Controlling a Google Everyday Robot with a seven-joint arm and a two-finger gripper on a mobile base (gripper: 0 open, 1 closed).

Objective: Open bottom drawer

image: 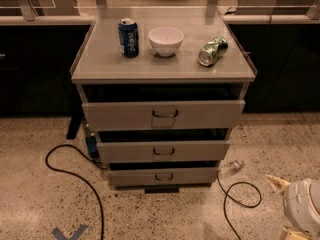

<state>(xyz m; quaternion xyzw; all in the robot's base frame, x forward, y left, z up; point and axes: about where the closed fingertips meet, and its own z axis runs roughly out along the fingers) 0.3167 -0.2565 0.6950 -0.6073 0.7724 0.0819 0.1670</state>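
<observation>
The grey cabinet (pixel 100 69) has three drawers. The bottom drawer (pixel 135 178) is the lowest and shortest front, with a small dark wire handle (pixel 163 176) at its centre. A dark gap shows above its front. My gripper (pixel 283 207) is low at the right edge of the camera view, near the floor, to the right of the bottom drawer and well apart from it. Its two pale fingertips (pixel 276 181) stand apart, open and empty. Part of the gripper is cut off by the picture's edge.
On the cabinet top stand a blue can (pixel 128 37) and a white bowl (pixel 166 40), and a green can (pixel 213 51) lies on its side. Black cables (pixel 75 176) loop on the speckled floor on both sides. A clear bottle (pixel 231 167) lies by the cabinet's right foot. Dark counters stand behind.
</observation>
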